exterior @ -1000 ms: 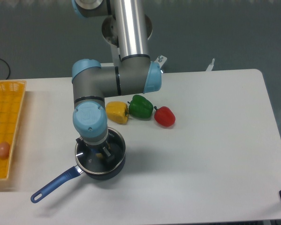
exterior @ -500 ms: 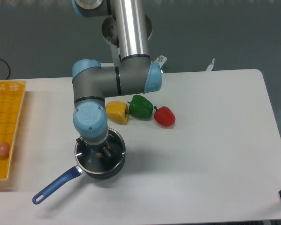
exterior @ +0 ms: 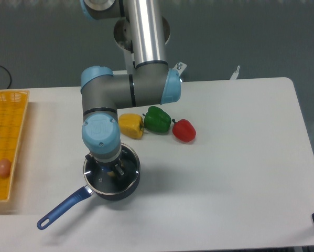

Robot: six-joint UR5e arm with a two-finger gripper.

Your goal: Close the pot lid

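Observation:
The black pot point(exterior: 126, 188) sits on the white table at the front left, its long blue handle point(exterior: 62, 209) pointing to the lower left. The glass lid point(exterior: 129, 161) with its thin metal rim lies over the pot's mouth. My gripper point(exterior: 110, 169) points straight down over the lid's centre. Its dark fingers point(exterior: 118, 170) are open around the spot where the knob sits. The knob itself is hidden under the gripper and wrist.
A yellow pepper point(exterior: 130, 126), a green pepper point(exterior: 157, 119) and a red pepper point(exterior: 184, 130) lie in a row just behind the pot. A yellow basket point(exterior: 10, 131) holding an egg point(exterior: 3, 167) stands at the left edge.
The pot's handle has swung slightly, its tip moving a little to the right and down. The gripper stays over the lid and the fingers look a bit farther apart.

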